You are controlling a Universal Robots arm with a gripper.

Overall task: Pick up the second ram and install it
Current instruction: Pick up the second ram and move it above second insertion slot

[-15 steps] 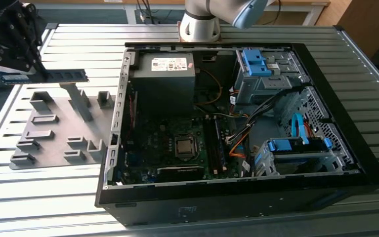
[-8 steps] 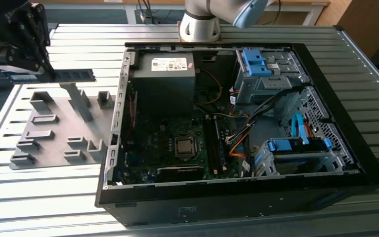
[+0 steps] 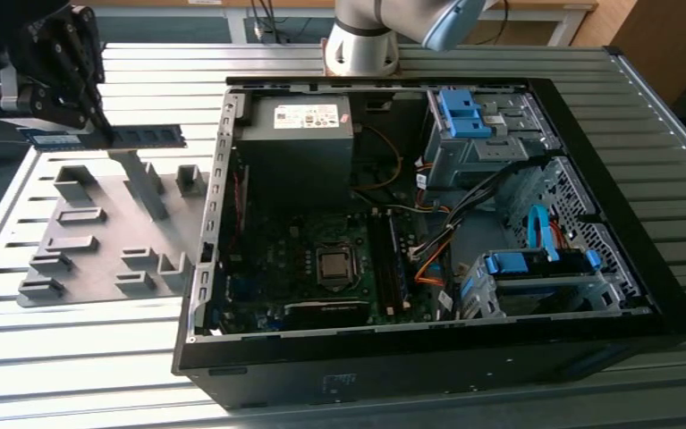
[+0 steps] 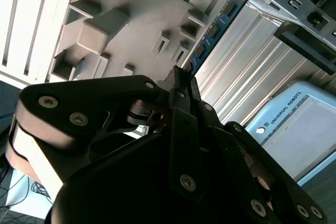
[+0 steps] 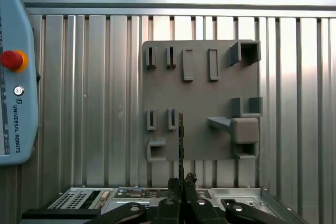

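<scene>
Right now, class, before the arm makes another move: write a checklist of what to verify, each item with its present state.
1. Ram clamped in end effector: ok.
2. Ram clear above the tray: ok.
3. Case open, board exposed: ok.
4. Ram over the case: not ok, it hangs above the tray.
5. Free slot on the board: cannot tell.

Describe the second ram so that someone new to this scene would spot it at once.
Start at the open computer case, then move to the grey holder plate beside it on the exterior view's left. Above that plate the gripper is shut on the second ram. Unlike the plain grey holders below it, it is a thin blue-green strip with black chips.
</scene>
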